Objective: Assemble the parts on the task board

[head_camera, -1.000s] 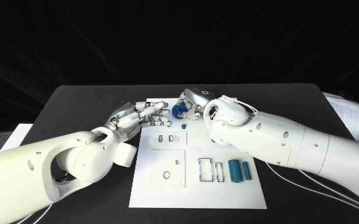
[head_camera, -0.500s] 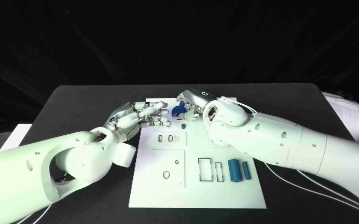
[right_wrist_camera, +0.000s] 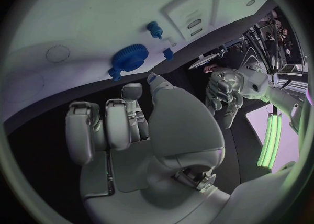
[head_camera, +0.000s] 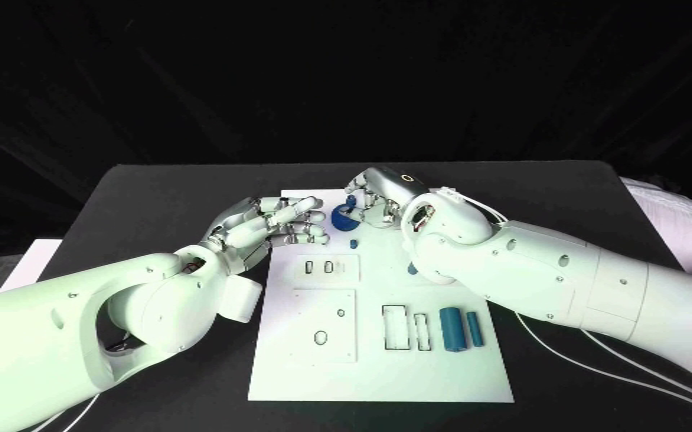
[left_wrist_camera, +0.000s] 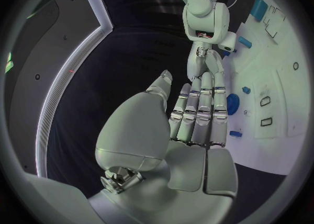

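The white task board [head_camera: 382, 352] lies mid-table. A blue gear [head_camera: 346, 217] sits at its far edge, with a small blue peg [head_camera: 355, 242] just nearer. My right hand [head_camera: 379, 195] hovers beside the gear, fingers half bent and holding nothing. In the right wrist view the gear [right_wrist_camera: 131, 56] lies free beyond the thumb tip. My left hand [head_camera: 274, 222] hovers over the board's far left corner with its fingers [left_wrist_camera: 199, 109] stretched side by side, empty. Two blue cylinders [head_camera: 460, 329] lie at the board's near right. Another blue piece [head_camera: 413, 269] peeks out under my right arm.
Raised white blocks with slots [head_camera: 327, 268] and holes [head_camera: 323, 324] occupy the board's left half, and narrow rectangular recesses [head_camera: 405, 327] sit beside the cylinders. My right forearm [head_camera: 534, 272] crosses the board's far right corner. Black tabletop [head_camera: 159, 202] surrounds the board.
My right hand has turned slightly and drawn back from the gear, which now shows more fully. The left hand has stayed put.
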Controlling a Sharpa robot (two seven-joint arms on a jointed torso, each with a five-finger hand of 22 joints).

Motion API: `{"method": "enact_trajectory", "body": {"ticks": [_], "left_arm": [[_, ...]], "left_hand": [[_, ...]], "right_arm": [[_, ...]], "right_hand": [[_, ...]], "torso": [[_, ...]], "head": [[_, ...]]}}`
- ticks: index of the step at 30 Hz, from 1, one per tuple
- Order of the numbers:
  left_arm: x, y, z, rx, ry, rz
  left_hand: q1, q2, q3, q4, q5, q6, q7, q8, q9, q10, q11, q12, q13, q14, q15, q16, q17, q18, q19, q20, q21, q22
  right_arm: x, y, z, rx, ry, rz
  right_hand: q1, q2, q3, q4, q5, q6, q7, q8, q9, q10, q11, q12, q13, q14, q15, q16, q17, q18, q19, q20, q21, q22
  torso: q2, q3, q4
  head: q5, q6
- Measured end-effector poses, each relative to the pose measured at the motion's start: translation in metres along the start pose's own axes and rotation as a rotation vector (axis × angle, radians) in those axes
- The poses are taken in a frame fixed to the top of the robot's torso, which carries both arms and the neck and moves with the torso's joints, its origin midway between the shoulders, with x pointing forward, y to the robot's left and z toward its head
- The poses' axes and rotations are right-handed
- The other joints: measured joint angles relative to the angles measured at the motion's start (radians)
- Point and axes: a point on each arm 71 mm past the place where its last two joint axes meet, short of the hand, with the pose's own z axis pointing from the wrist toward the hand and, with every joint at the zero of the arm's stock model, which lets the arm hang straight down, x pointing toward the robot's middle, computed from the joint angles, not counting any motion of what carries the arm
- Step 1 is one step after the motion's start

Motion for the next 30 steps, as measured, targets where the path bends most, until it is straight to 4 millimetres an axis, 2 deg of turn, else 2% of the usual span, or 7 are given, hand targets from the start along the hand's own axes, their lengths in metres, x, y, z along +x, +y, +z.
{"method": "enact_trajectory", "body": {"ticks": [6,11,15,18,25,30], "left_arm": [[-0.004,0.000,-0.001,-0.001,-0.010,0.003],[-0.007,-0.001,-0.003,-0.001,-0.017,0.005],[-0.010,-0.001,-0.003,-0.001,-0.024,0.008],[-0.012,-0.001,-0.002,0.000,-0.030,0.010],[-0.015,-0.001,-0.001,0.001,-0.038,0.011],[-0.015,-0.001,-0.001,0.000,-0.039,0.010]], "left_hand": [[0.000,0.000,0.000,0.000,0.000,0.000,0.000,0.000,0.000,0.000,0.000,0.000,0.000,0.000,0.000,0.000,0.000,0.000,0.000,0.000,0.000,-0.001],[0.000,0.000,0.000,0.000,0.000,0.000,0.000,0.000,0.000,0.000,0.000,0.000,0.000,0.000,0.000,0.000,0.000,0.000,0.000,0.000,0.000,-0.001],[0.000,0.000,0.000,0.000,0.000,0.000,0.000,0.000,0.000,0.000,0.000,0.000,0.000,0.000,0.000,0.000,-0.001,0.000,0.000,0.000,0.000,-0.001],[0.000,0.000,0.000,0.000,0.000,0.000,0.000,0.000,0.000,0.000,0.000,0.000,0.000,0.000,0.000,0.000,-0.001,0.000,0.000,0.000,0.000,-0.001],[0.000,0.000,0.000,0.000,0.000,0.000,0.000,0.000,0.000,0.000,0.000,0.000,0.000,0.000,0.000,0.000,-0.001,0.000,0.000,0.000,0.000,-0.001],[0.000,0.000,0.000,0.000,0.000,0.000,0.000,0.000,0.000,0.000,0.000,0.000,0.000,0.000,0.000,0.000,-0.001,0.000,0.000,0.000,0.000,-0.001]], "right_arm": [[-0.024,-0.022,-0.021,-0.022,-0.091,0.077],[-0.050,-0.056,-0.043,0.005,-0.093,0.126],[-0.063,-0.082,-0.057,0.029,-0.053,0.154],[-0.067,-0.099,-0.064,0.050,-0.032,0.171],[-0.060,-0.136,-0.077,0.111,-0.006,0.181],[-0.054,-0.149,-0.082,0.127,0.006,0.171]], "right_hand": [[0.073,-0.008,0.043,-0.043,-0.017,0.005,0.002,0.000,-0.001,-0.004,-0.003,-0.007,-0.006,0.000,0.000,-0.006,-0.001,0.000,0.000,0.000,0.000,0.000],[0.103,-0.014,0.060,-0.068,-0.063,0.030,-0.002,0.008,-0.001,0.006,-0.012,0.005,0.004,-0.001,-0.006,-0.005,0.013,0.000,0.005,-0.005,0.000,0.000],[0.121,-0.022,0.069,-0.088,-0.070,0.040,-0.002,0.008,-0.001,0.015,-0.014,0.016,0.013,0.000,-0.008,0.002,0.022,0.000,0.007,-0.007,0.000,0.000],[0.122,-0.023,0.069,-0.088,-0.070,0.040,-0.002,0.008,-0.001,0.015,-0.014,0.016,0.013,0.000,-0.008,0.002,0.023,0.000,0.007,-0.007,0.000,0.000],[0.126,-0.027,0.066,-0.091,-0.070,0.040,-0.002,0.008,-0.001,0.015,-0.014,0.015,0.013,0.000,-0.008,0.002,0.023,0.000,0.007,-0.007,0.000,0.000],[0.122,-0.031,0.066,-0.091,-0.070,0.040,-0.002,0.008,-0.002,0.015,-0.014,0.015,0.013,0.000,-0.008,0.002,0.025,0.000,0.007,-0.007,0.000,0.000]], "torso": [[-0.003,0.0002,-0.0040],[-0.009,0.0005,-0.0156],[-0.015,0.0011,-0.0246],[-0.020,0.0027,-0.0327],[-0.029,0.0071,-0.0497],[-0.031,0.0103,-0.0555]], "head": [[0.002,0.002],[0.003,0.009],[0.005,0.011],[0.003,0.011],[-0.012,0.011],[-0.019,0.013]]}}
